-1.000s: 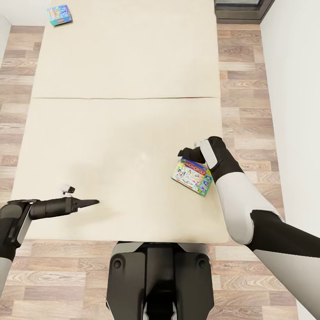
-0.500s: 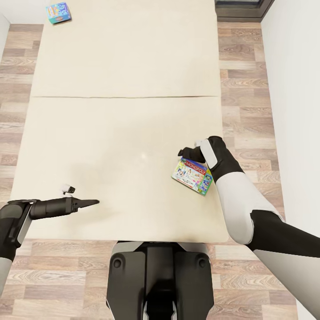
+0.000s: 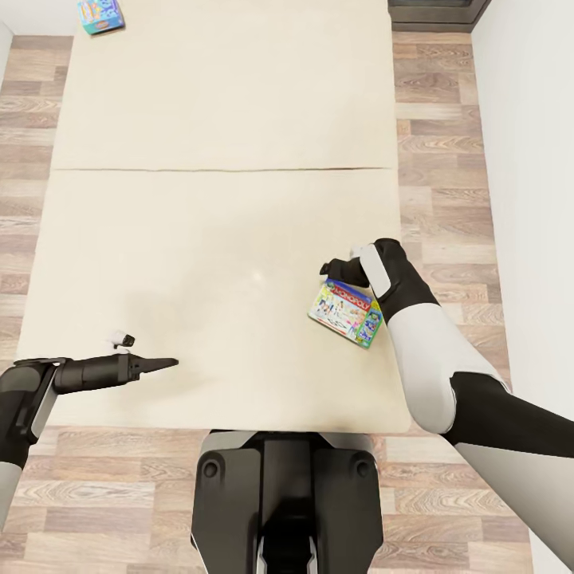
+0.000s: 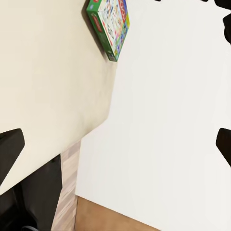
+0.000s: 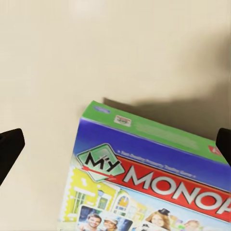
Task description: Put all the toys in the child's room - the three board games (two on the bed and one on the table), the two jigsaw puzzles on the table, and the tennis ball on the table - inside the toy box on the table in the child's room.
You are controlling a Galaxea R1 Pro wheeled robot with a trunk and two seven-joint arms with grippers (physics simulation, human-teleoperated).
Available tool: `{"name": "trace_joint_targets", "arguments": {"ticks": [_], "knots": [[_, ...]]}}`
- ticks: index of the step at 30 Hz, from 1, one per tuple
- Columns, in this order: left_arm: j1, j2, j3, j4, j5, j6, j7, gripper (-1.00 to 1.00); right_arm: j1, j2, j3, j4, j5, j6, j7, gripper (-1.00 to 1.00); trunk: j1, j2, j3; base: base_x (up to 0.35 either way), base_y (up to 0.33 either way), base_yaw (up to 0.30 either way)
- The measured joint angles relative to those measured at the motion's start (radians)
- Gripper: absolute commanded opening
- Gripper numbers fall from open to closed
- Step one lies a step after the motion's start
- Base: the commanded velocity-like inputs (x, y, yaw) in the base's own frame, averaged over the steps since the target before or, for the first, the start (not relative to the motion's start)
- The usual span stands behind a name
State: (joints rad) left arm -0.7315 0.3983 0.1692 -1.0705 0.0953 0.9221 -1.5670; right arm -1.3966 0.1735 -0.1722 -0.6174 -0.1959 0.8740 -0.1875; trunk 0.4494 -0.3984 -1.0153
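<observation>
A green-edged Monopoly board game (image 3: 345,312) lies flat near the right edge of the bed (image 3: 215,239), on its beige mattress. My right gripper (image 3: 339,273) hovers open just past the box's far edge. In the right wrist view the board game (image 5: 149,178) lies close below, with the right gripper (image 5: 115,144) spread wide above its green edge and not touching it. A blue board game (image 3: 100,14) rests at the bed's far left corner. My left gripper (image 3: 159,364) is open over the near left part of the mattress, holding nothing. The left wrist view catches the green-edged board game (image 4: 109,26) beyond the left gripper (image 4: 115,144).
Wood floor (image 3: 446,183) runs along both sides of the bed. A white wall (image 3: 534,159) stands close on the right. A dark piece of furniture (image 3: 434,12) sits at the far right corner. My base (image 3: 287,502) is against the bed's near edge.
The whole picture has shifted slightly, so the camera moved. Both arms and the two game boxes keep their places on the bed.
</observation>
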Motion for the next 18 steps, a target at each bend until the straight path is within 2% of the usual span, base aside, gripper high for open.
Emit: {"name": "trace_joint_targets", "arguments": {"ticks": [18], "knots": [[0.0, -0.001, 0.0, 0.0, 0.0, -0.001, 0.0, 1.0, -0.002, 0.0, 0.0, 0.0, 0.004, 0.0, 0.0, 1.0, 0.0, 0.0, -0.023, 0.0, 0.0, 0.0]]}}
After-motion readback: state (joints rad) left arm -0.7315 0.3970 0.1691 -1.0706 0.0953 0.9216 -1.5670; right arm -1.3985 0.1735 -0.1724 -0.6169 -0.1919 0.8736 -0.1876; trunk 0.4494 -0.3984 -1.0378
